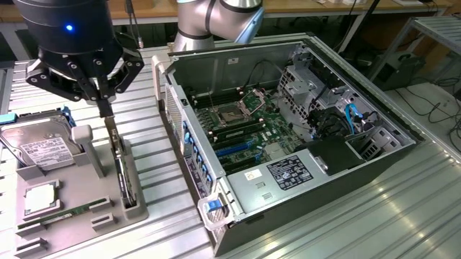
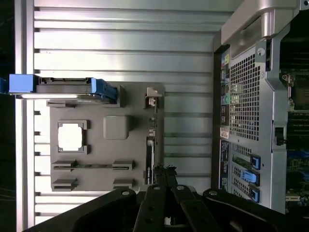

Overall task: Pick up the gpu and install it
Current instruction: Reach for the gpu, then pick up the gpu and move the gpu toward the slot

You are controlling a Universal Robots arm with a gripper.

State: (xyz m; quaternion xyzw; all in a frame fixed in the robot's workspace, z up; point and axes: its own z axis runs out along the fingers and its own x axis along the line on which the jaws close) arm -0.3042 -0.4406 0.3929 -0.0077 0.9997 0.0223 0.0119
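The gpu [image 1: 124, 171] stands on edge in a slot of the grey holder tray [image 1: 81, 186], its silver bracket end toward the back. My gripper [image 1: 107, 111] hangs above the card, fingers shut together, tips well above the card's top edge; they do not touch or pinch it. In the wrist view the gpu [image 2: 151, 140] runs as a thin strip along the tray [image 2: 106, 154], and the gripper [image 2: 161, 170] sits over one end of it. The open computer case [image 1: 234, 65] lies beside the tray, motherboard [image 1: 245, 127] exposed.
On the tray also rest a hard drive [image 1: 40, 143] with blue rails, a CPU [image 1: 40, 197] and a RAM stick [image 1: 72, 212]. The case wall [image 1: 183, 135] rises close on the exterior view's right of the gpu. The ribbed metal table [image 1: 374, 216] carries everything.
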